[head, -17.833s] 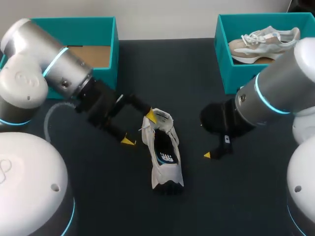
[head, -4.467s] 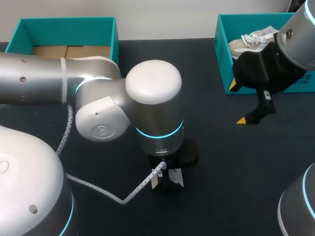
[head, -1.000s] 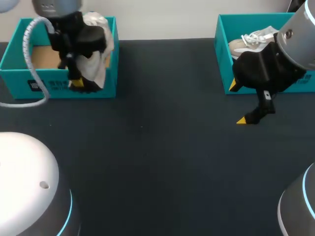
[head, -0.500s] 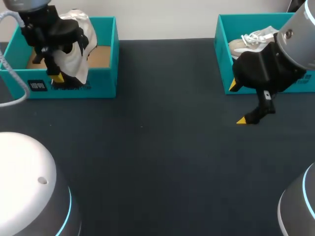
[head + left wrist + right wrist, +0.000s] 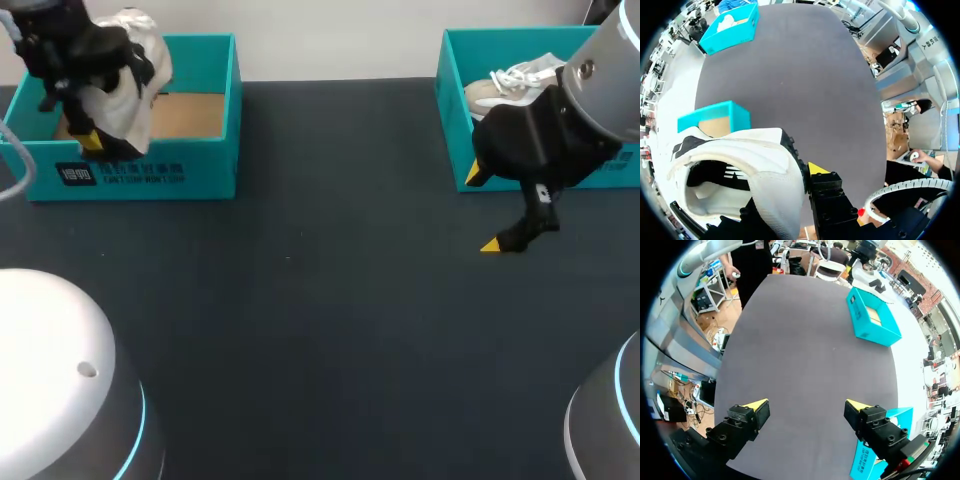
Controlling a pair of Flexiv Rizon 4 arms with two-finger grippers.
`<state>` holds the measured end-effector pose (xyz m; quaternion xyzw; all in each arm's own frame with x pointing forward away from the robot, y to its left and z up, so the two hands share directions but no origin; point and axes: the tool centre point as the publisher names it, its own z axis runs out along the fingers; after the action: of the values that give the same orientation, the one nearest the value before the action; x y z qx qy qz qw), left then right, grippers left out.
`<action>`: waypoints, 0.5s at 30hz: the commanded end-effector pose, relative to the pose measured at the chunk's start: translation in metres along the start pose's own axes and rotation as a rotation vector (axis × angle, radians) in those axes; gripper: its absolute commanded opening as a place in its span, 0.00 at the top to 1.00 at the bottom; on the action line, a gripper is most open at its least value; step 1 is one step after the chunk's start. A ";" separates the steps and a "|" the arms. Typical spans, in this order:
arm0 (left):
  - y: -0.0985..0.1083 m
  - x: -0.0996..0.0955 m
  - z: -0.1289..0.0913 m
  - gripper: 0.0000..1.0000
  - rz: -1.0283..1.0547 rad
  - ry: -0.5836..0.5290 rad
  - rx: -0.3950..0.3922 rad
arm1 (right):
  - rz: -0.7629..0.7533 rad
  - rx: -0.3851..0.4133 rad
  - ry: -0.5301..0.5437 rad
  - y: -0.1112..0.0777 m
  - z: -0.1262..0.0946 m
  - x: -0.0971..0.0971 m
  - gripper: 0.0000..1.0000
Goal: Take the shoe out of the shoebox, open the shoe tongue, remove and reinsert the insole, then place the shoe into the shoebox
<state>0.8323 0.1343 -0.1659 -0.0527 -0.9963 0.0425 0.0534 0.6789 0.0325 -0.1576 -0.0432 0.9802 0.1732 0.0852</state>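
Note:
My left gripper [image 5: 88, 135] is shut on the white shoe [image 5: 128, 62], which hangs tilted over the left half of the teal shoebox [image 5: 150, 176] at the table's back left. In the left wrist view the shoe [image 5: 740, 160] fills the space between the fingers of the left gripper [image 5: 785, 172]. One yellow fingertip [image 5: 815, 168] shows beside the dark sole and the other is hidden. The shoebox [image 5: 715, 116] with its brown floor lies just ahead of the shoe. My right gripper [image 5: 485, 210] stands open over the table at the right, holding nothing; between the spread fingers of the right gripper [image 5: 806, 405] there is only bare tabletop.
A second teal box [image 5: 455, 120] at the back right holds another pale shoe [image 5: 535, 85], right behind my right arm. In the right wrist view that box [image 5: 880, 452] is beside the gripper and the left shoebox [image 5: 872, 317] stands far ahead.
My left arm has carried the shoe leftward and farther back, from the middle of the table to over the box's left half. The right arm has moved up.

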 end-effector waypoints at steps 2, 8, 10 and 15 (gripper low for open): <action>0.035 -0.037 -0.003 1.00 -0.036 0.038 0.004 | 0.001 0.004 0.006 0.002 0.001 -0.003 0.00; 0.076 -0.064 -0.004 1.00 -0.116 -0.002 -0.021 | 0.001 0.004 0.006 0.002 0.001 -0.003 0.00; 0.087 -0.071 -0.004 1.00 -0.114 0.011 -0.004 | 0.001 0.004 0.006 0.002 0.001 -0.003 0.00; 0.112 -0.088 0.002 1.00 -0.092 0.006 -0.044 | 0.001 0.004 0.006 0.002 0.001 -0.003 0.00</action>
<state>0.9197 0.2305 -0.1841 -0.0068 -0.9988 0.0164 0.0447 0.6789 0.0325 -0.1576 -0.0432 0.9802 0.1732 0.0852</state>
